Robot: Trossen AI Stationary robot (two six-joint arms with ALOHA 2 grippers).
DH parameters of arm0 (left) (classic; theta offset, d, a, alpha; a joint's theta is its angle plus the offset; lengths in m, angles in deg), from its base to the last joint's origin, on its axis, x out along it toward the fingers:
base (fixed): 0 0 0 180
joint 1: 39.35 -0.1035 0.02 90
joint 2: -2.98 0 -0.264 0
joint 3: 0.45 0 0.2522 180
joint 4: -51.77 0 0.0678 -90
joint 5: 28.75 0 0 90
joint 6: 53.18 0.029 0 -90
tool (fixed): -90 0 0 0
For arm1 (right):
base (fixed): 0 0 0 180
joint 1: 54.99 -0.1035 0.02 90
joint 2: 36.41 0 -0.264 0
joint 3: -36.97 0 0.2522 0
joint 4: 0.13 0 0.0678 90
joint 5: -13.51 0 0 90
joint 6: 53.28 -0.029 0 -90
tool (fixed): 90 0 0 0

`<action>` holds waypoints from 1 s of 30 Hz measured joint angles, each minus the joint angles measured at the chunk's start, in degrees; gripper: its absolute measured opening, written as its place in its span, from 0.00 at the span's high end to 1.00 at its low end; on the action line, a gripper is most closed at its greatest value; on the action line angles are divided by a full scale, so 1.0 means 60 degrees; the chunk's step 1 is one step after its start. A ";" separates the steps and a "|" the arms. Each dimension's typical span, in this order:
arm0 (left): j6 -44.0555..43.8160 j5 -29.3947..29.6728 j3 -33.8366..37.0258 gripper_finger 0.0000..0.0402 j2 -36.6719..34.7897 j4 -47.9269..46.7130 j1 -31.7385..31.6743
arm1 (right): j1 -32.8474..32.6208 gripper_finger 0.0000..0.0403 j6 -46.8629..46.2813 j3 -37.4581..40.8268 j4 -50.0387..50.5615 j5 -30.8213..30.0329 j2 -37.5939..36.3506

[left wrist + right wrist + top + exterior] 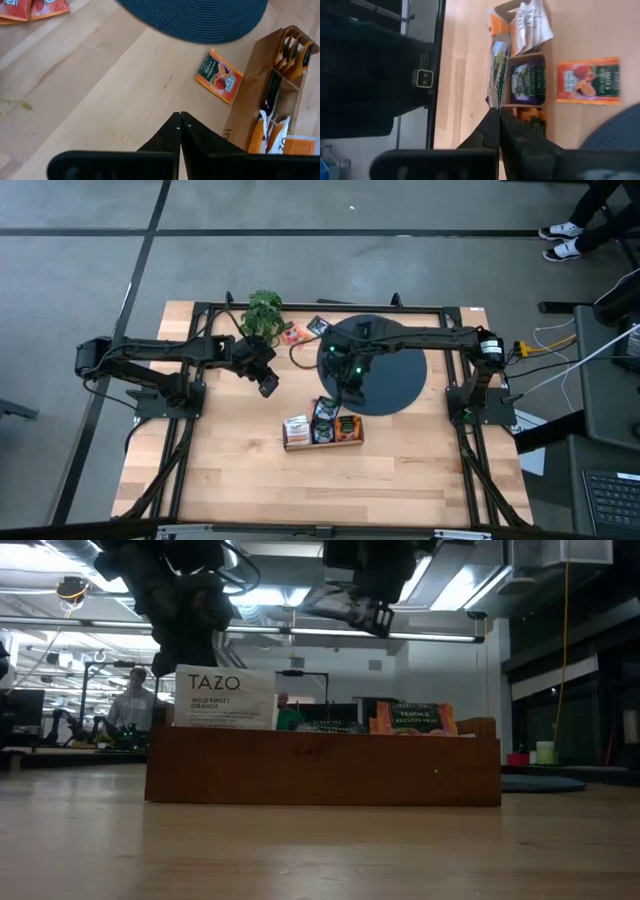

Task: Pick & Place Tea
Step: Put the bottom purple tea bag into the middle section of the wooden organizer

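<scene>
Your left gripper (180, 116) is hovering, jaws together | right gripper (498, 111) is hanging above the wooden organizer (322, 439), jaws together | peach tea packet (219, 76) is lying beside it on your surface (250, 470)

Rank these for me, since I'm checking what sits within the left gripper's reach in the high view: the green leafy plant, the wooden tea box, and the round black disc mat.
From the left gripper, shut above bare table:
1. Green leafy plant, toward the table's far edge, nearest.
2. Wooden tea box, toward the near edge, right of the gripper.
3. Round black disc mat, farther right, taking its middle.
</scene>
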 joint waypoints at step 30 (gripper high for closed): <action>-0.0473 -0.0082 0.0000 0.99 0.0000 0.0001 0.0038 | -0.1146 0.99 0.0048 0.0014 -0.0472 -0.1585 0.1555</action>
